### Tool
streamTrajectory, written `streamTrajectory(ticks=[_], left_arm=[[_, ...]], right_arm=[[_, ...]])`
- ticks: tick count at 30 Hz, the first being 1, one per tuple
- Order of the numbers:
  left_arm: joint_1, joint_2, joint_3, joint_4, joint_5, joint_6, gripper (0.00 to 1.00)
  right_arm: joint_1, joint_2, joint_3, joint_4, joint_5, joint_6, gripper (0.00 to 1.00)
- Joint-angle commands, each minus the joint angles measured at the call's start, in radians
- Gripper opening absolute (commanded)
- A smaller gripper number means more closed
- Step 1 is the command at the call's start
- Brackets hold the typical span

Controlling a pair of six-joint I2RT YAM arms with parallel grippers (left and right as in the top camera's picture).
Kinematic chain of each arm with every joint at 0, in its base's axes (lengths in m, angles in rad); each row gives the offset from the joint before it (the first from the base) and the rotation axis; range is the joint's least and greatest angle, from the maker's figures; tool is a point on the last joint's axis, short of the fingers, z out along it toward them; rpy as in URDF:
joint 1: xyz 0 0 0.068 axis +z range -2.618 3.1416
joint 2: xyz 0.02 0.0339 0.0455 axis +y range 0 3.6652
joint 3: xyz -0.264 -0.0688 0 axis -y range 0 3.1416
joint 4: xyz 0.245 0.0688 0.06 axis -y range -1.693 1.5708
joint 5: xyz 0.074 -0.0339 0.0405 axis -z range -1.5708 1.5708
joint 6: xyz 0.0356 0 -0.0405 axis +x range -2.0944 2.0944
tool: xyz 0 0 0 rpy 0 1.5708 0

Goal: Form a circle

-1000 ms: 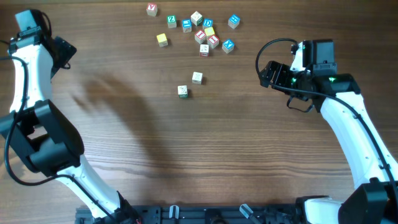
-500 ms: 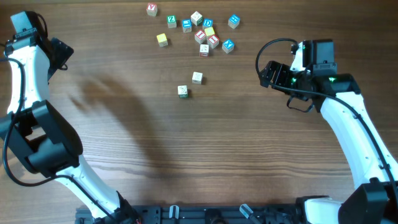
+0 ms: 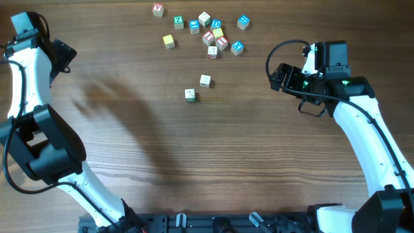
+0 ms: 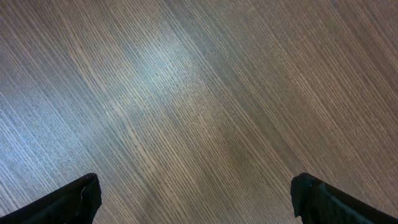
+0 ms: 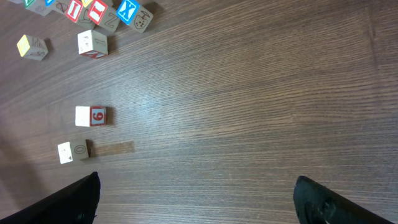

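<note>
Dark wood-grain table (image 3: 213,155) is occupied near its far edge by a loose cluster of small wooden letter cubes (image 3: 213,35), not yet arranged in a ring. Left gripper (image 4: 196,199) and right gripper (image 5: 196,199) are spread wide and empty.

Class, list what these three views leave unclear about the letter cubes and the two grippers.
1. Overhead: letters on the cube cluster are too small to read.
2. Right wrist: the top edge cuts off most of that cluster.
3. Left wrist: only bare table; no cubes in frame.
4. Both wrist views: the bottom edge cuts off the left gripper and right gripper, leaving only fingertips, wide apart.
</note>
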Motion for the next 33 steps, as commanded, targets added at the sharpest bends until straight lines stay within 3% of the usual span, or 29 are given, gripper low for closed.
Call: streamTrajectory(ticks=[1, 33], left_arm=[[0.004, -0.012, 0.011, -0.001, 0.005, 0.008, 1.00], [0.004, -0.012, 0.011, -0.001, 0.005, 0.008, 1.00]], right_arm=[[-0.002, 0.013, 0.019, 0.003, -0.015, 0.004, 1.00], [-0.002, 0.013, 0.019, 0.003, -0.015, 0.005, 1.00]])
